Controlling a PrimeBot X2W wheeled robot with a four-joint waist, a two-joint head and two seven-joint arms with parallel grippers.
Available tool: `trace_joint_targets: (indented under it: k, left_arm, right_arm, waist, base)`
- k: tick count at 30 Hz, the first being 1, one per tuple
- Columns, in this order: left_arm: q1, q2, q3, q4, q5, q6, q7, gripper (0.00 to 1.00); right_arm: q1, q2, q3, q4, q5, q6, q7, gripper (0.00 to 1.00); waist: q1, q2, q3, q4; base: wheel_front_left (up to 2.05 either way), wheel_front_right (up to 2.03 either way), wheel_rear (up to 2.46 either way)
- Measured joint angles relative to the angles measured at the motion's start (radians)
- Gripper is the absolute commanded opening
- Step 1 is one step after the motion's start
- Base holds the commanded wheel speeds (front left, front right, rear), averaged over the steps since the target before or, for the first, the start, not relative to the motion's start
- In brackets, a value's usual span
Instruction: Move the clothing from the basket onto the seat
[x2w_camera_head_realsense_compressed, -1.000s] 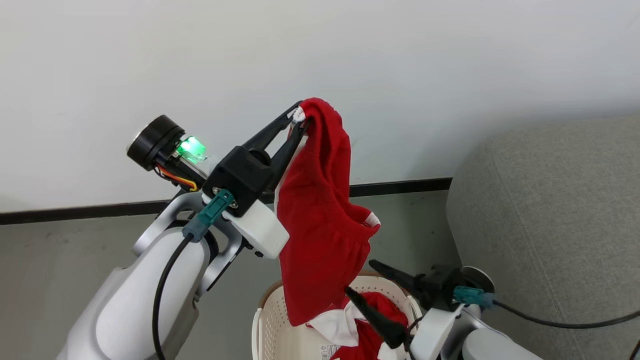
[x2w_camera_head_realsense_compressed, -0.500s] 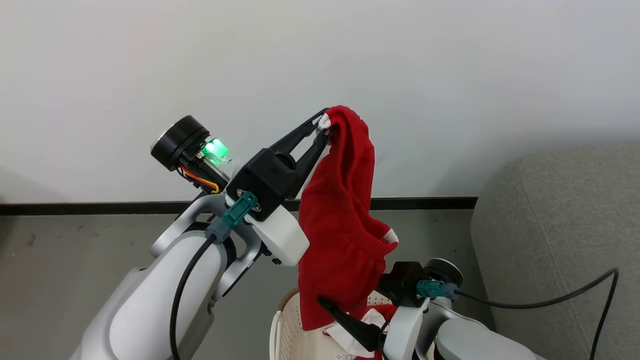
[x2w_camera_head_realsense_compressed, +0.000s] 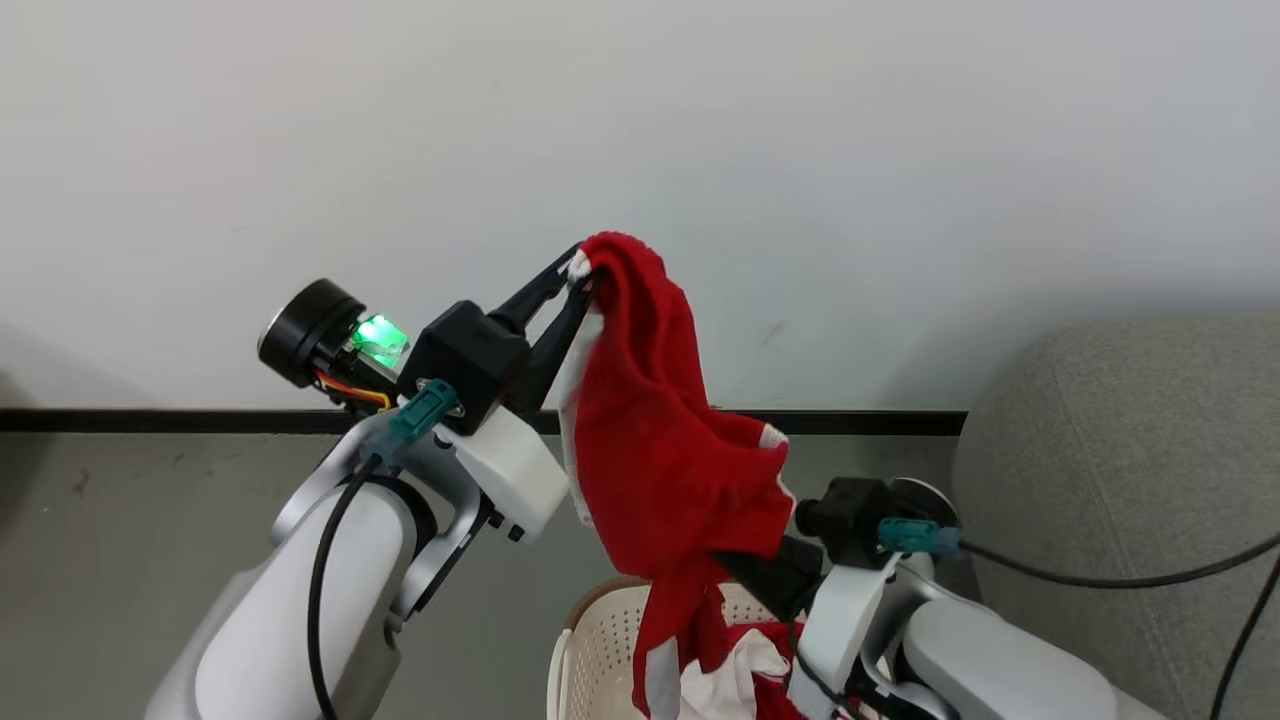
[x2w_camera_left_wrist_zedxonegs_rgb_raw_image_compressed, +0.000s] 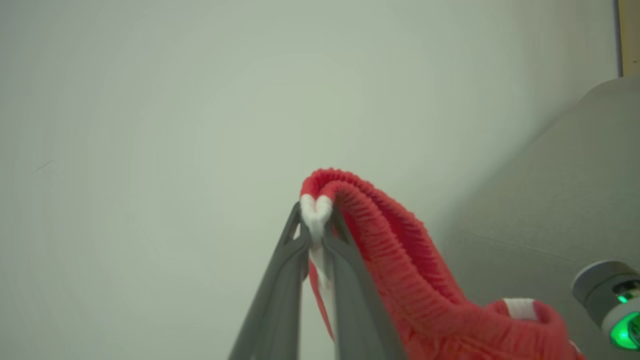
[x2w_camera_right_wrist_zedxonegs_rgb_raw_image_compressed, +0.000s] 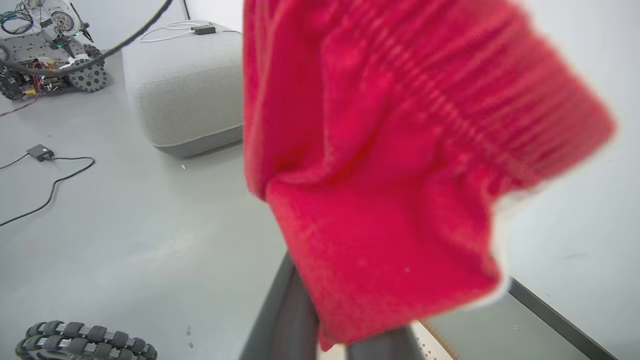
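A red garment (x2w_camera_head_realsense_compressed: 660, 460) with white trim is hanging at the centre of your head view, above the basket (x2w_camera_head_realsense_compressed: 600, 640) at the bottom edge. Your left gripper (x2w_camera_head_realsense_compressed: 578, 275) is pinching its white-edged hem between closed fingertips just above mid-frame; in the left wrist view the ribbed band (x2w_camera_left_wrist_zedxonegs_rgb_raw_image_compressed: 380, 235) is draping over the right-hand finger (x2w_camera_left_wrist_zedxonegs_rgb_raw_image_compressed: 350, 280) and running off toward the lower right. At lower right of centre in the head view, your right gripper (x2w_camera_head_realsense_compressed: 748, 568) is clamping the garment's lower fold, and the cloth is bunching there, with a narrow red-and-white tail dangling into the basket. The rest of the clothing (x2w_camera_head_realsense_compressed: 735, 670), red and white, is lying inside the basket. The grey sofa (x2w_camera_head_realsense_compressed: 1120, 480) is filling the right edge, just beside the basket. A black cable (x2w_camera_head_realsense_compressed: 1110, 578) is crossing in front of it. A white wall (x2w_camera_head_realsense_compressed: 640, 130) is rising above a black skirting strip (x2w_camera_head_realsense_compressed: 150, 420) and the grey floor (x2w_camera_head_realsense_compressed: 130, 520).
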Motion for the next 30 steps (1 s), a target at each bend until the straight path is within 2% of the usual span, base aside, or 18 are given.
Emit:
trace_joint_targets:
  k: [11,12,15,16,17,18,22,30]
  left_arm:
    - [0.156,0.001,0.053,0.064,-0.053,0.054,-0.033,0.0]
    - [0.172,0.0,0.054,0.07,-0.057,0.059,-0.037,0.04]
    - [0.215,-0.007,0.055,0.088,-0.071,0.066,-0.056,0.41]
    - [0.228,-0.01,0.055,0.092,-0.073,0.071,-0.063,0.58]
    - [0.241,-0.013,0.054,0.094,-0.078,0.071,-0.071,0.91]
    - [0.253,-0.017,0.053,0.096,-0.082,0.071,-0.079,1.0]
    - [0.293,-0.042,0.042,0.1,-0.106,0.072,-0.118,1.0]
    - [0.359,-0.053,0.009,0.111,-0.121,0.06,-0.184,1.0]
  right_arm:
    - [0.121,-0.085,-0.321,-0.096,0.015,0.0,0.0,0.0]
    - [0.131,-0.087,-0.351,-0.109,0.013,0.0,0.0,0.0]
    - [0.162,-0.092,-0.429,-0.143,0.002,0.0,0.0,0.0]
    - [0.169,-0.093,-0.45,-0.152,-0.006,0.0,0.0,0.0]
    - [0.173,-0.095,-0.468,-0.165,-0.009,0.0,0.0,0.0]
    - [0.18,-0.095,-0.488,-0.181,-0.016,0.0,0.0,0.0]
    - [0.187,-0.094,-0.544,-0.222,-0.038,0.0,0.0,0.0]
    - [0.206,-0.098,-0.624,-0.259,-0.098,0.0,0.0,0.0]
  waist:
    - [0.0,0.0,-0.007,-0.042]
    - [0.0,0.0,-0.007,-0.046]
    - [0.0001,0.0,-0.009,-0.06]
    - [0.0,0.0001,-0.01,-0.065]
    - [0.0,0.0,-0.01,-0.07]
    - [0.0001,0.0,-0.011,-0.075]
    - [0.0,0.0,-0.012,-0.092]
    - [0.0,0.0001,-0.011,-0.124]
  base:
    - [0.0,0.0,0.0]
    - [0.0,0.0,0.0]
    - [0.0,0.0,0.0]
    - [0.0,0.0,0.0]
    - [0.0,0.0,0.0]
    - [0.0,0.0,0.0]
    - [0.0,0.0,0.0]
    - [0.0,0.0,0.0]
